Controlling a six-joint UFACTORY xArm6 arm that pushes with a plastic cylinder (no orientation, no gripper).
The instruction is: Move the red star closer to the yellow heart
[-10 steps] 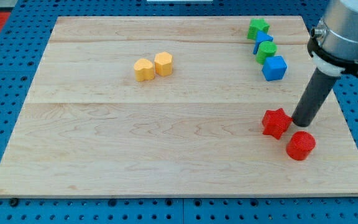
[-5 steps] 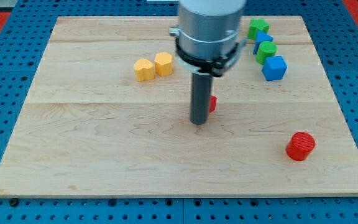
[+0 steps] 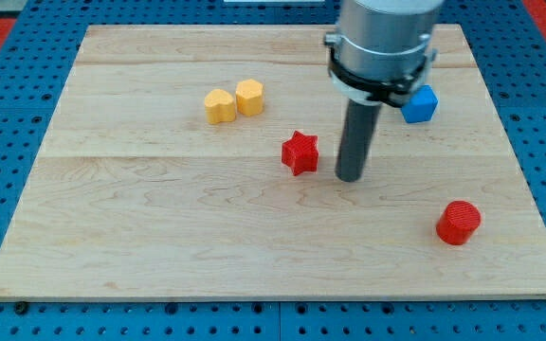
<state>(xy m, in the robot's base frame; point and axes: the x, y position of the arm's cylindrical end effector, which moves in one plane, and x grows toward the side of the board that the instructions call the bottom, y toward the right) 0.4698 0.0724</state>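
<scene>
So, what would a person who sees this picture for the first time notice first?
Probably the big grey arm at the view's top, its dark rod ending at my tip, just to the view's right of the red star without touching it. Next, the two yellow blocks side by side at upper left, and the red cylinder alone at lower right.

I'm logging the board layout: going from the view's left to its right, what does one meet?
Yellow heart → yellow hexagon → red star → my tip → blue cube → red cylinder.
</scene>
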